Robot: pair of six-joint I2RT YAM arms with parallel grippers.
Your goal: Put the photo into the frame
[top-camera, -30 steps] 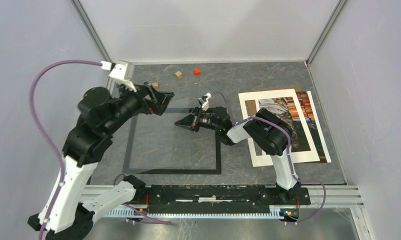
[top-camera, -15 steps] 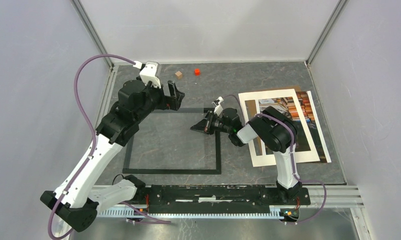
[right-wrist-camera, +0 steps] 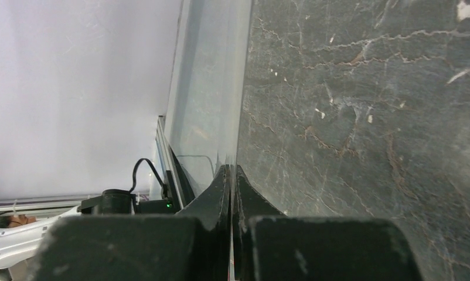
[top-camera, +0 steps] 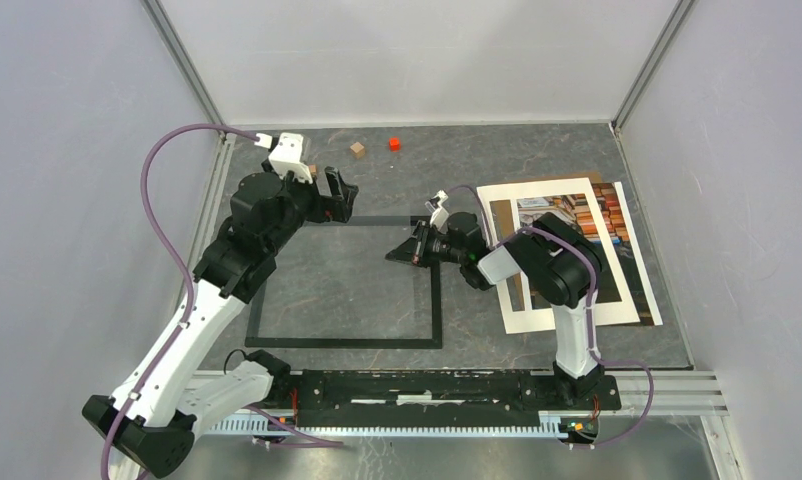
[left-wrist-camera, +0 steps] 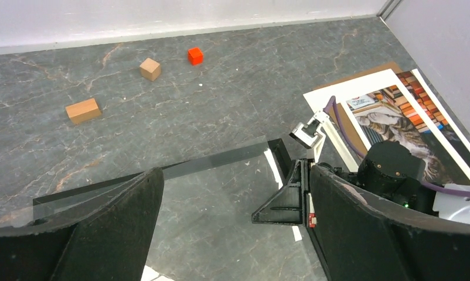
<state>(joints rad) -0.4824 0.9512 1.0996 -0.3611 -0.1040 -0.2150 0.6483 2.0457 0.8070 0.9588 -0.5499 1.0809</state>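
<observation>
The left hand [top-camera: 339,193] hangs wide open above the far left corner of the frame [top-camera: 347,342], touching nothing. The right hand [top-camera: 393,257] is pinched shut, low down, its tips inside the frame's outline, at the clear sheet's edge; I cannot tell whether it nips that edge. The frame lies flat mid-tabletop [top-camera: 457,160]. The photo [top-camera: 629,250] lies to its right, partly under a white mat [top-camera: 537,190].

photo [top-camera: 589,212] — partly under mat [top-camera: 537,189], right arm [top-camera: 552,265]
</observation>
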